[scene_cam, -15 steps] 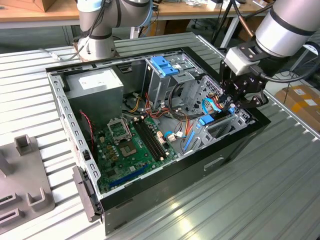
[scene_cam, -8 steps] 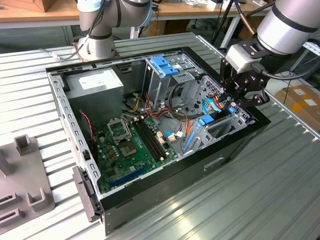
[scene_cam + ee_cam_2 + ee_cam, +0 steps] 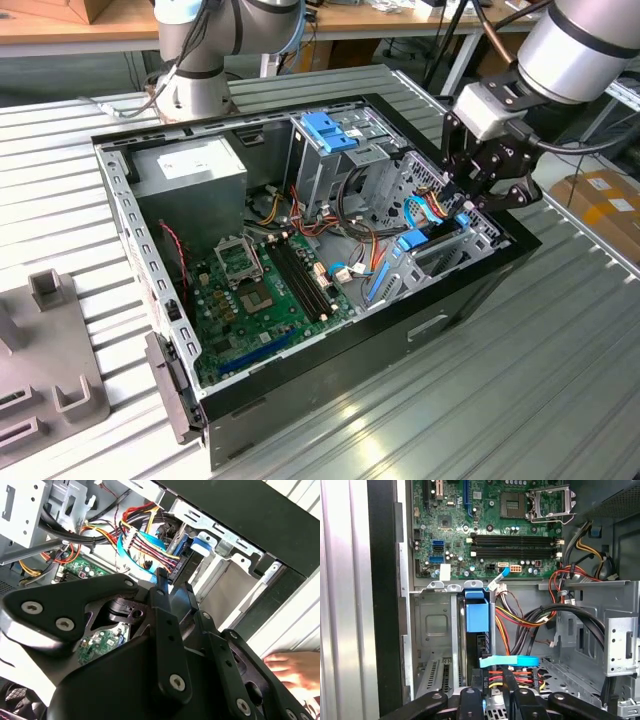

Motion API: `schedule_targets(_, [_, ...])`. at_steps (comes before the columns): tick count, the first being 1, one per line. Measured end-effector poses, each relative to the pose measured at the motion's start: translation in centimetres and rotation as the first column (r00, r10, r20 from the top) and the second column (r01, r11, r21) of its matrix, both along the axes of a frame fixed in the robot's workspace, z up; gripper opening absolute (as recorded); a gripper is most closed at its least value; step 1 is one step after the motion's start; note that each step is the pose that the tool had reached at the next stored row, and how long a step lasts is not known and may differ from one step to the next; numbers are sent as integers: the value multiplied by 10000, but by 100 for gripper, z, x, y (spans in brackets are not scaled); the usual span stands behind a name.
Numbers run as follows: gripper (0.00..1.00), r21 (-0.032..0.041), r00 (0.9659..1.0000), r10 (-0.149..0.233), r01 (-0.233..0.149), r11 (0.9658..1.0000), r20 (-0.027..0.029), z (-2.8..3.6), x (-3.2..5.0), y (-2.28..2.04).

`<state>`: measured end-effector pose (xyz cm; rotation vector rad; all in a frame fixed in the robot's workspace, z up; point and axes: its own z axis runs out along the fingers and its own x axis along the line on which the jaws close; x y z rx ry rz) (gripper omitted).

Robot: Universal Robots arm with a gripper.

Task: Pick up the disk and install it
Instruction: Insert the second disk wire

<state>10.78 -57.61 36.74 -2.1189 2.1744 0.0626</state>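
Closest in, your gripper [image 3: 492, 690] hangs over the corner of the open computer case [image 3: 400, 340] on the exterior view's right. Its jaws stand a little apart and grip nothing; in the first wrist view you see wires straight through the gap.

Just past the fingertips [image 3: 161, 575], a thin blue flat cable [image 3: 510, 661] crosses a bundle of red, yellow and black wires [image 3: 520, 620].

Right beyond that is the disk [image 3: 476, 612]. It sits on edge in a slot of the metal bay [image 3: 432, 625] against the case wall, blue end tab showing, clear of the gripper. You can pick out that same tab in the second wrist view [image 3: 200, 544] and from outside [image 3: 412, 240].

Further on lies the green motherboard [image 3: 490, 525], memory slots and processor socket in plain sight.

Across the case stands a silver drive cage with a wider blue bracket [image 3: 330, 130] on top, and the grey power supply [image 3: 190, 170] fills the far corner.

Out on the ribbed metal table [image 3: 500, 400], a person's hand [image 3: 295, 667] rests beside the case. A grey fixture [image 3: 50, 380] sits at the exterior view's left.
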Motion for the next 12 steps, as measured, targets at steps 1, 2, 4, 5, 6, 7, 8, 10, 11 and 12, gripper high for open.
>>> schedule_targets(1, [30, 1, 10000, 0, 0, 10000, 0, -1, -33, 7])
schedule_targets(2, [30, 0, 10000, 0, 0, 10000, 0, -1, -59, 26])
schedule_targets(4, [30, -1, 10000, 0, 0, 10000, 0, -1, -83, 80])
schedule_targets(5, [30, 0, 10000, 1, -1, 10000, 0, -2, -108, 83])
schedule_targets(6, [30, -1, 10000, 1, -1, 10000, 2, -1, -145, 82])
schedule_targets(7, [30, -2, 10000, 2, -2, 10000, 2, -1, -156, 83])
schedule_targets(8, [30, -1, 10000, 1, -1, 10000, 2, -1, -158, 83])
schedule_targets(10, [30, -1, 10000, 2, -2, 10000, 2, -2, -166, 83])
schedule_targets(11, [30, -1, 10000, 1, -1, 10000, 3, -1, -166, 83])
schedule_targets(12, [30, -1, 10000, 1, -1, 10000, 2, -2, -167, 83])
